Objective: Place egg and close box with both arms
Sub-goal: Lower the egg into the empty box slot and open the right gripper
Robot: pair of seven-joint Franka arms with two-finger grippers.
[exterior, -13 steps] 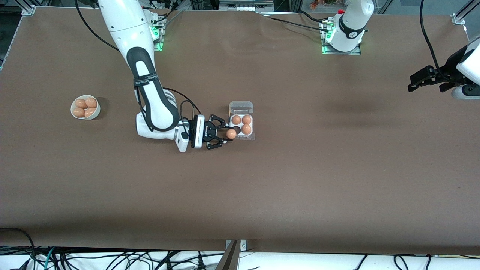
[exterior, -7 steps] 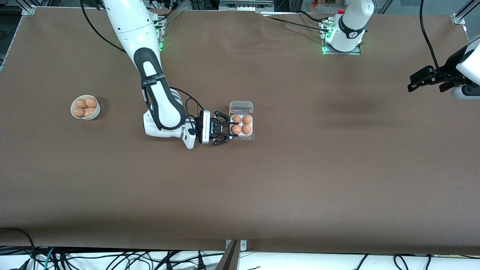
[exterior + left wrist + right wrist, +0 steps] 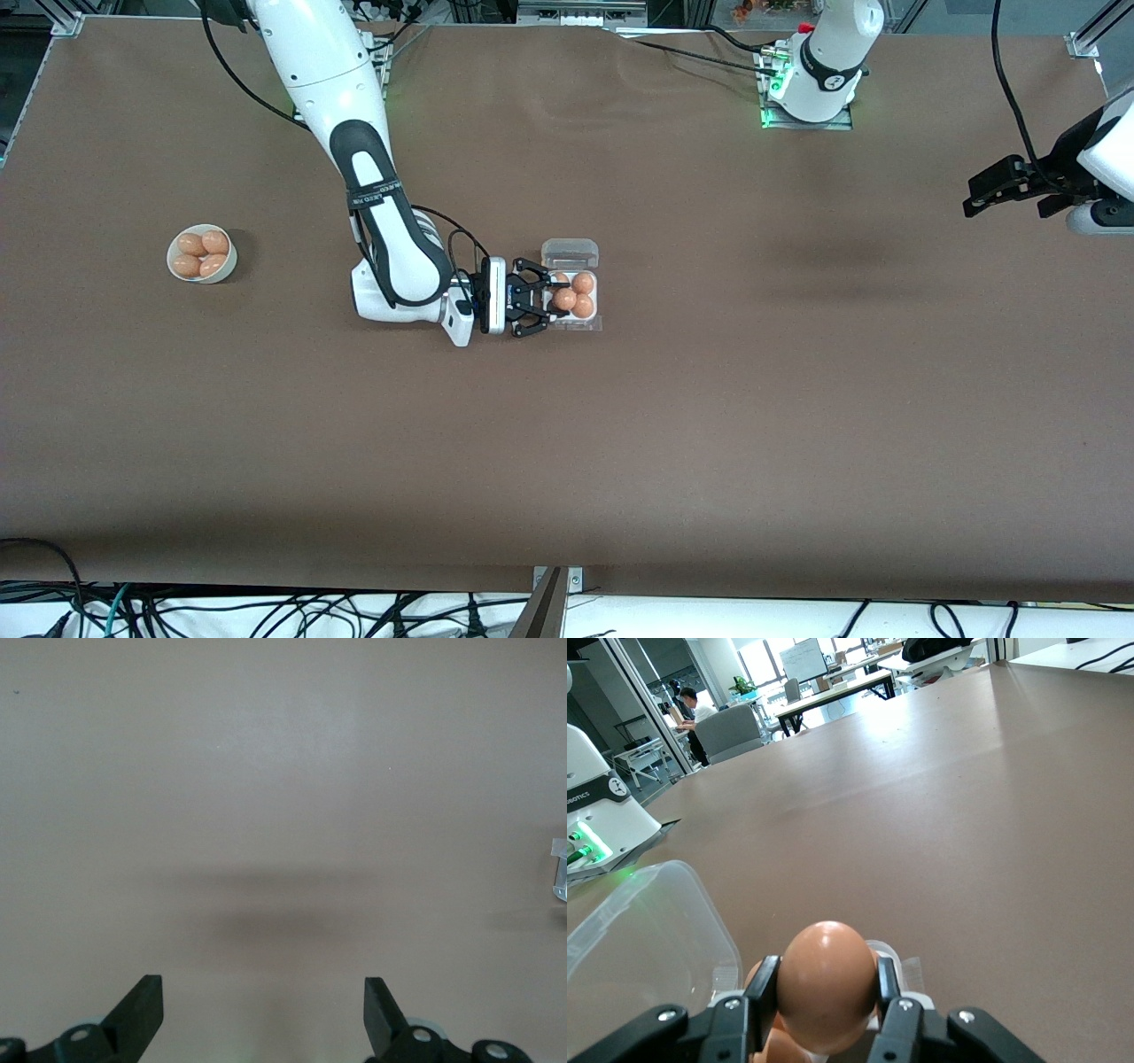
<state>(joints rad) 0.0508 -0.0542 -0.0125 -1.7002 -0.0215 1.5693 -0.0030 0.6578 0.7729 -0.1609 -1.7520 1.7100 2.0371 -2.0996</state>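
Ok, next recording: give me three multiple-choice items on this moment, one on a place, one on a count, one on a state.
1. Where is the right claw?
A. over the bowl
B. over the box
C. by its base

2. How many eggs lie in the bowl?
A. two
B. four
C. six

3. How is the box's lid?
A. open
B. closed
C. missing

Key:
1 B: it holds the egg over the box.
2 B: four tan eggs show in the bowl.
3 A: the clear lid lies folded back.

The left claw waits open at its end of the table.
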